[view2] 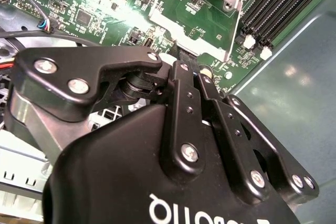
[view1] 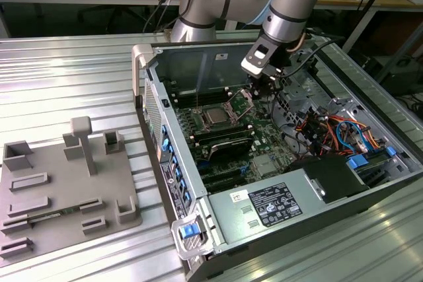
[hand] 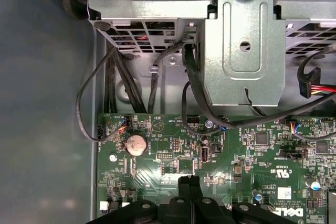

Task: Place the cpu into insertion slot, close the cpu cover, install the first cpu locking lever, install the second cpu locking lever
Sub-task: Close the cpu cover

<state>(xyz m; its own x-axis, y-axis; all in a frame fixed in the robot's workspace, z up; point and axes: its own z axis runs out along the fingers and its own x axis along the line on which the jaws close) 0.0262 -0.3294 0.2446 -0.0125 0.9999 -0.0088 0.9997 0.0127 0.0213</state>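
An open computer case [view1: 147,64] lies on a ribbed metal table [view1: 66,77], with a robot arm reaching down into it. In the exterior view the cpu [view1: 215,116], a small square with a silver-grey top, lies flat inside the insertion slot [view1: 201,118] on the green circuit board [view1: 264,140]. The cpu cover [view1: 242,100], a shiny metal frame with a square window, stands tilted up and open just beside the slot, toward the exterior view's right. The gripper [view1: 266,86] hangs close behind the raised cover, on the side away from the cpu.

In both wrist views its two black fingers are pressed together with nothing visible between them. In the second wrist view the gripper [view2: 185,56] has its tips right at one edge of the cpu cover [view2: 157,11], with green board showing through the window and long black memory slots [view2: 278,3] beyond. Whether the tips touch the frame cannot be told. In the first wrist view the gripper [hand: 189,181] sits over the board near a round coin battery [hand: 136,144].

The cover is probably thin, stiff sheet metal: light, smooth and likely slippery. It should swing freely on its hinge rather than bend. It seems better nudged on its free edge, far from the hinge, than pinched. The cpu looks light and rigid but loosely seated, and the pin field beneath it is likely fragile, so a hard or skewed push could shift the chip
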